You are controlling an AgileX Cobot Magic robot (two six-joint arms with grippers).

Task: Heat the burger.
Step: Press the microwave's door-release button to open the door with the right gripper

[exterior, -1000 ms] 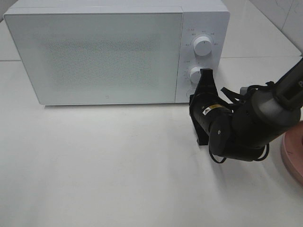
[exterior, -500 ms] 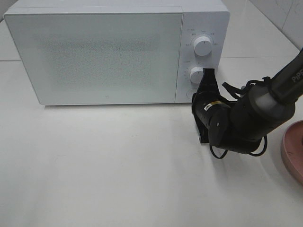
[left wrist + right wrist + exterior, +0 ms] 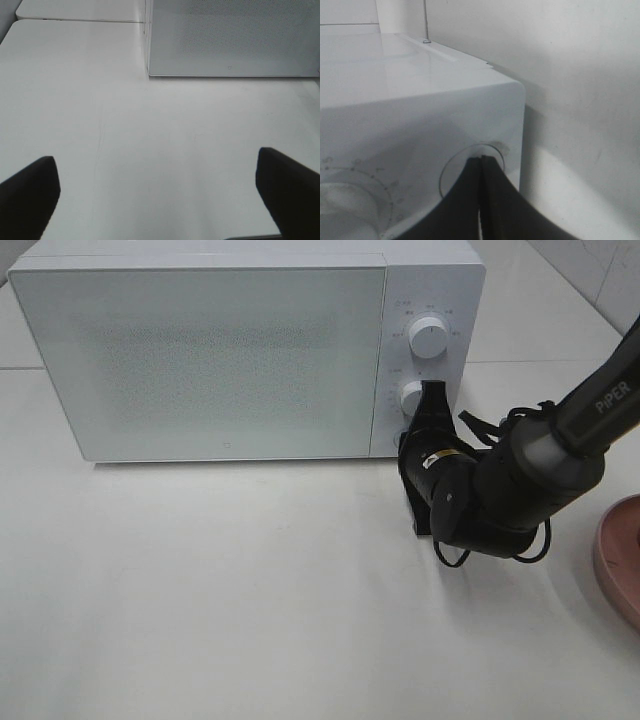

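Observation:
The burger is out of view. The white microwave (image 3: 220, 350) stands at the back of the table with its door closed. My right gripper (image 3: 413, 435) is shut, turned on edge, with its tips against the round button (image 3: 403, 438) at the bottom of the control panel. In the right wrist view the closed fingertips (image 3: 481, 159) touch that button (image 3: 452, 175) below the lower knob (image 3: 340, 200). My left gripper (image 3: 160, 185) is open and empty above bare table, in front of the microwave's door (image 3: 230, 40).
Two white knobs (image 3: 428, 336) (image 3: 413, 396) sit on the microwave's panel. A round pink plate (image 3: 615, 560) shows at the right edge of the table, empty in the part I see. The white tabletop (image 3: 200, 590) spreads in front of the microwave.
My right arm has shifted slightly, its wrist now closer to the microwave's panel, with the shut tips still at the bottom button. The door has stayed closed.

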